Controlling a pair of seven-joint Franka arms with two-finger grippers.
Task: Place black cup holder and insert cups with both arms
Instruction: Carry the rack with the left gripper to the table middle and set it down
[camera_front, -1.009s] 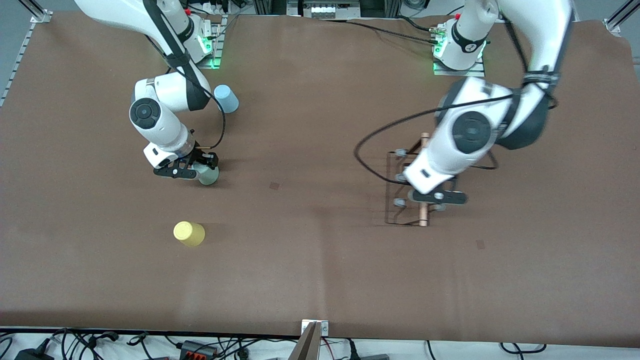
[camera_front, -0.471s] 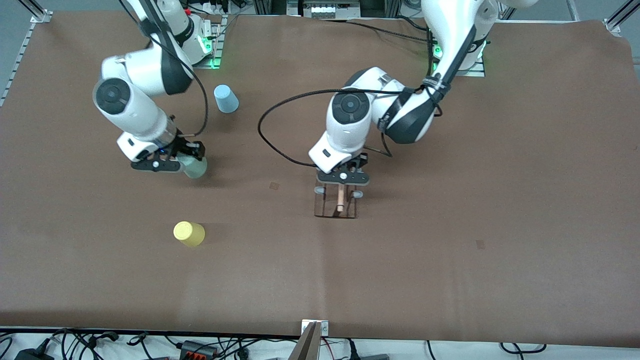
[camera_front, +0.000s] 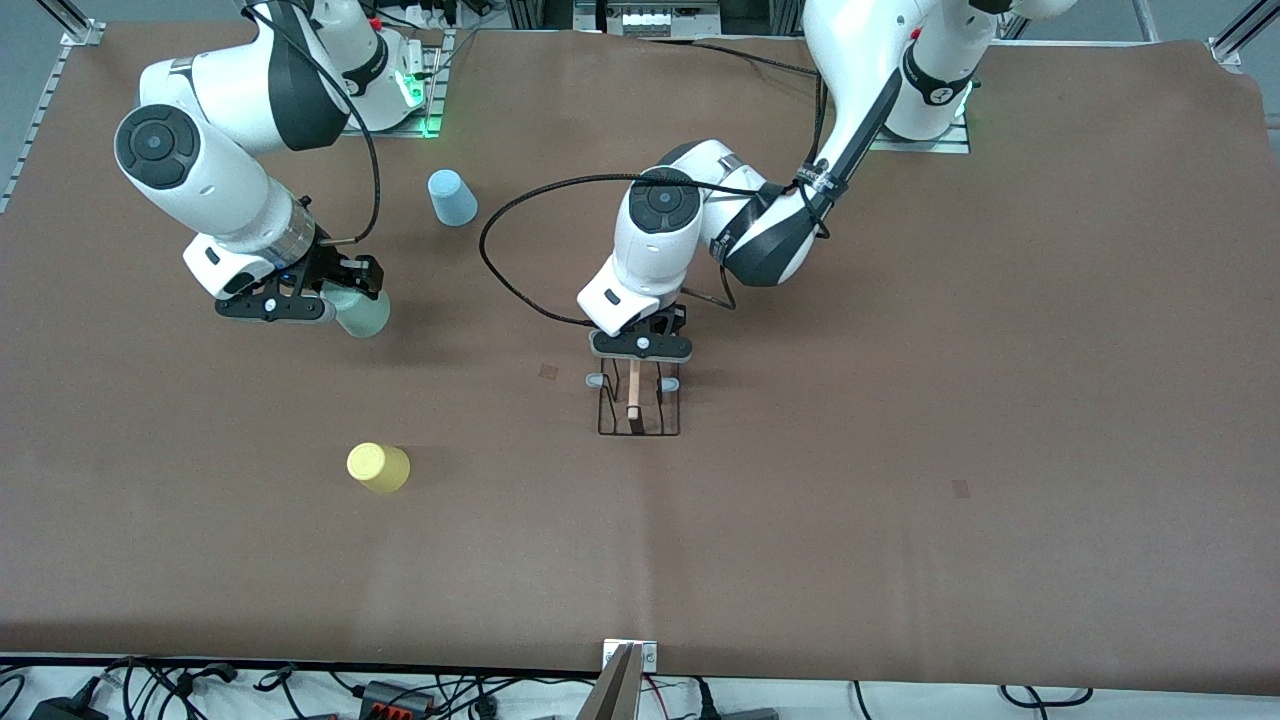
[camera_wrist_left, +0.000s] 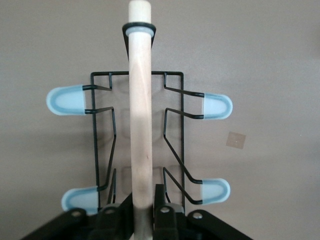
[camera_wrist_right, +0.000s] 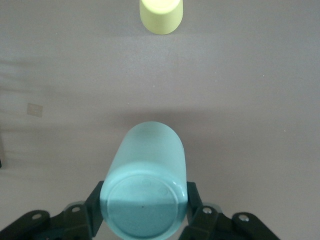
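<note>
The black cup holder stands on the brown mat near the table's middle, its wooden rod handle between grey-tipped prongs. My left gripper is shut on that rod, a finger pressed against each side. My right gripper is shut on the pale green cup, held above the mat toward the right arm's end; the cup's round base faces the wrist camera. The yellow cup stands upside down nearer the front camera. The light blue cup stands upside down near the right arm's base.
A small square patch marks the mat beside the holder, and another patch lies toward the left arm's end. Cables run along the table's front edge. The yellow cup shows past the held cup in the right wrist view.
My left arm has carried the cup holder from the left arm's end to the table's middle. My right arm has lifted the pale green cup.
</note>
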